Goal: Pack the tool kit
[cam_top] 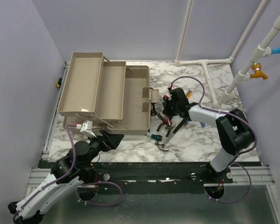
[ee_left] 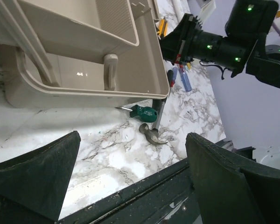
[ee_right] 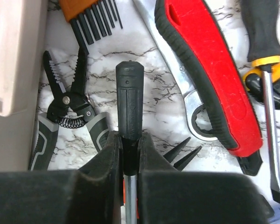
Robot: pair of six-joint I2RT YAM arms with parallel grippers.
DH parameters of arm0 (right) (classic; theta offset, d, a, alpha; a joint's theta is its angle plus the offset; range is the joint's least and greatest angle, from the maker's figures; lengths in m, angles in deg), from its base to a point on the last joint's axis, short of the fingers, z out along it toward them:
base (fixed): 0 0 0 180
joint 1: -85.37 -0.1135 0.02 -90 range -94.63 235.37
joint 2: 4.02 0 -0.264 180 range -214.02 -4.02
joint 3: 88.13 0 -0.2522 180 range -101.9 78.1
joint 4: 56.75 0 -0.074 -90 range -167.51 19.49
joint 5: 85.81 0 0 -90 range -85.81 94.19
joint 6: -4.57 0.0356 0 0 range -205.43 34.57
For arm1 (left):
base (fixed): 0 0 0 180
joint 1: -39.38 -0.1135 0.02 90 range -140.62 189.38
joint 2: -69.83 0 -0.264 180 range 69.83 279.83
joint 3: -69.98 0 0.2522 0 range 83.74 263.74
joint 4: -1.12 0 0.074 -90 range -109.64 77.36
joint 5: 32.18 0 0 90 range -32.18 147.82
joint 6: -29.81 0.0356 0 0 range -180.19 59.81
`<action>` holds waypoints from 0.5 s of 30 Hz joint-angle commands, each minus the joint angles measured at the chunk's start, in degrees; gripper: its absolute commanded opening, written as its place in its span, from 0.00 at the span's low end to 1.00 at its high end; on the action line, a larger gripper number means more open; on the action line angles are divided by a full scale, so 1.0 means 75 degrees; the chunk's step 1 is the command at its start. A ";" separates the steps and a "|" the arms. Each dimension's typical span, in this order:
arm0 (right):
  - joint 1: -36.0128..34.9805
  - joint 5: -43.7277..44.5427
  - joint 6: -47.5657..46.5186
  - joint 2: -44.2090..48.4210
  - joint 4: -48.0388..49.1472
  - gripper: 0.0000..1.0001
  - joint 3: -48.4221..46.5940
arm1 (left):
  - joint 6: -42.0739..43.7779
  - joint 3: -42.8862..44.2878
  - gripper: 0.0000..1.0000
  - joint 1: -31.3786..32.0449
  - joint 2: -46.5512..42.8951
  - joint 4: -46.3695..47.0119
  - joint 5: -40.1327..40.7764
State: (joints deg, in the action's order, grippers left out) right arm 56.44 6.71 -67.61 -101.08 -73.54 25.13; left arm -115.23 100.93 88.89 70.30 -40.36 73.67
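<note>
Right gripper (ee_right: pixel 129 145) pinches the hammer (ee_right: pixel 129 98) by its black handle, on the bench (cam_top: pixel 196 140) just right of the open toolbox (cam_top: pixel 135 93), probably to lift it in. Left gripper (cam_top: pixel 113 138) hangs spread at the toolbox's near edge.

Glossy, smooth marble-look counter (cam_top: pixel 196 140), white veined with grey. Smooth beige plastic toolbox (cam_top: pixel 112 93) with a soft sheen. Matt black ribbed grip on the hammer (ee_right: pixel 129 93), dull grey metal at its head. Right of it, a matt red and black rubbery handle (ee_right: pixel 210 70) over a bright bare-metal wrench (ee_right: pixel 185 95). Left, dark matt pliers (ee_right: pixel 65 100) with a steel coil spring. Glossy green plastic on the near screwdriver (ee_left: pixel 143 112).
</note>
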 commanded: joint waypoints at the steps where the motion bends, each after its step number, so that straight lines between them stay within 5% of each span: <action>1: -0.0043 0.0272 0.0239 0.0733 0.0206 0.01 0.0240 | 0.0067 0.0088 0.99 0.0031 -0.0422 -0.0292 0.0062; 8: -0.0045 0.1523 0.0392 0.2474 -0.0081 0.01 0.0639 | 0.0701 0.0738 0.99 0.0031 0.0552 -0.0420 -0.0059; 15: -0.0047 0.0165 0.1098 0.3151 -0.0474 0.01 -0.0257 | 0.1285 0.1404 0.99 0.0031 0.1292 -0.0412 0.0045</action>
State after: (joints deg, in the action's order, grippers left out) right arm 56.40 13.79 -64.22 -78.21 -74.78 28.22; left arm -109.97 108.12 88.89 77.58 -42.77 73.63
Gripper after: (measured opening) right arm 0.160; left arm 0.984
